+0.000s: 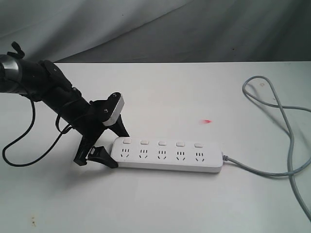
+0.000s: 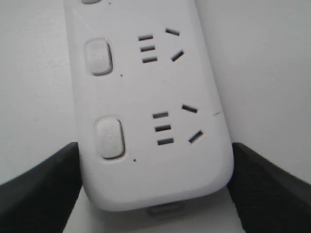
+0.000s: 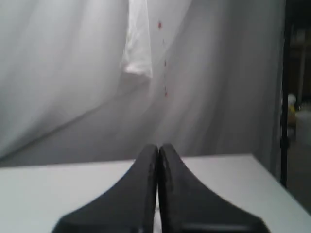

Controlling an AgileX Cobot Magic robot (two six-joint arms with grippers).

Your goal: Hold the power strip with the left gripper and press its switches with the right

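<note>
Now the left gripper (image 1: 119, 150) clamps the cordless end of the power strip (image 1: 167, 155), which lies flat on the table (image 1: 194, 204). The right gripper (image 3: 158, 148), pinched together and empty, should press each of the switches (image 1: 162, 143) squarely from above, gently enough not to tip the strip.

I see the power strip (image 1: 167, 155) lying crosswise on the table (image 1: 194, 92), its cord (image 1: 286, 145) leaving the right end and looping back behind. My left gripper (image 1: 119, 149) straddles the left end, its fingers against both long sides. The switches (image 1: 162, 143) sit behind the sockets.
</note>
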